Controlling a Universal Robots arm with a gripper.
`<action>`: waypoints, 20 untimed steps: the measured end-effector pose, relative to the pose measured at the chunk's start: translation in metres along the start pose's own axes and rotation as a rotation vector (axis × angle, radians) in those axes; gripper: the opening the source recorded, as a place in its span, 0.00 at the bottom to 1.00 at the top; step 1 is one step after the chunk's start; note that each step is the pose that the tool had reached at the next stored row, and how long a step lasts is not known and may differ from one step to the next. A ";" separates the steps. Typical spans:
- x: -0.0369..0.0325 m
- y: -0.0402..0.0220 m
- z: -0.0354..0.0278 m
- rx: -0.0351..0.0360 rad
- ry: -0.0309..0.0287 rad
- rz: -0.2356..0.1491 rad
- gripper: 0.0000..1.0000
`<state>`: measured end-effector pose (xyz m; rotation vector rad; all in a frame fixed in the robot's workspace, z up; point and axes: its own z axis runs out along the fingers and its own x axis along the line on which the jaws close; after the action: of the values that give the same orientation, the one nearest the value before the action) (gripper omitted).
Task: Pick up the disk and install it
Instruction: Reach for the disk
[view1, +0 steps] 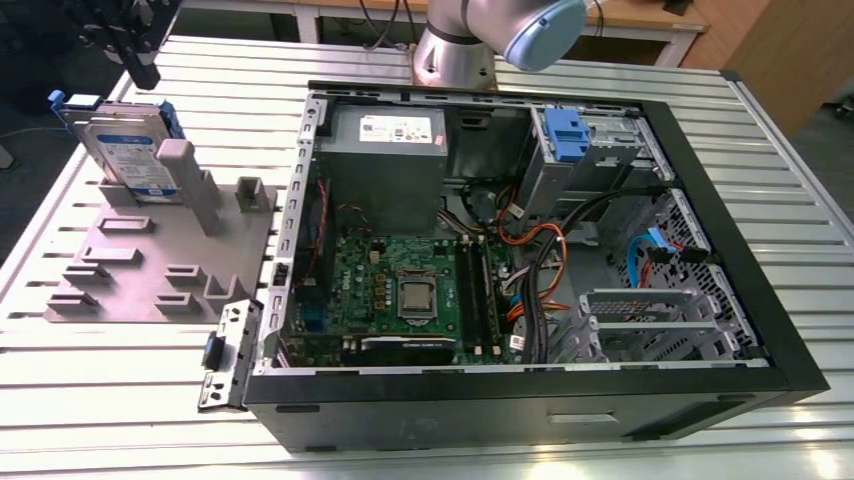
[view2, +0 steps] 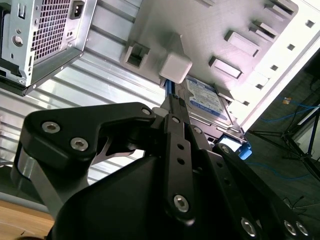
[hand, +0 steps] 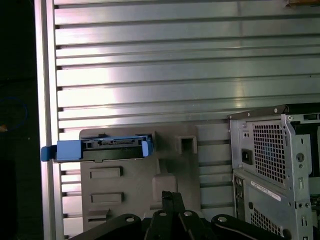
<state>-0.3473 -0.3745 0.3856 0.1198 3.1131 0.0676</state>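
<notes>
The disk, silver-grey with a white-and-blue label in a blue carrier, stands on edge in a slot of the grey fixture plate at the exterior view's left. My gripper hangs just above its top edge, apart from it, with the fingers shut on nothing. In the first wrist view the disk's blue-framed top edge lies beyond the closed fingertips, over the fixture. The second wrist view has the disk's label past the gripper.
An open computer case lies on the slatted aluminium table, right of the fixture. Inside are a grey power-supply box, a motherboard, cables and a drive bay with a blue latch. The arm's base stands behind the case.
</notes>
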 end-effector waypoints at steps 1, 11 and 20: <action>0.0006 0.0004 0.0003 0.0001 0.0001 0.000 0.11; 0.0258 0.0007 0.0024 0.0000 0.0001 0.000 0.11; 0.0396 0.0001 0.0036 0.0000 0.0001 0.000 0.11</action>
<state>-0.3867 -0.3712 0.3811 0.1197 3.1132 0.0676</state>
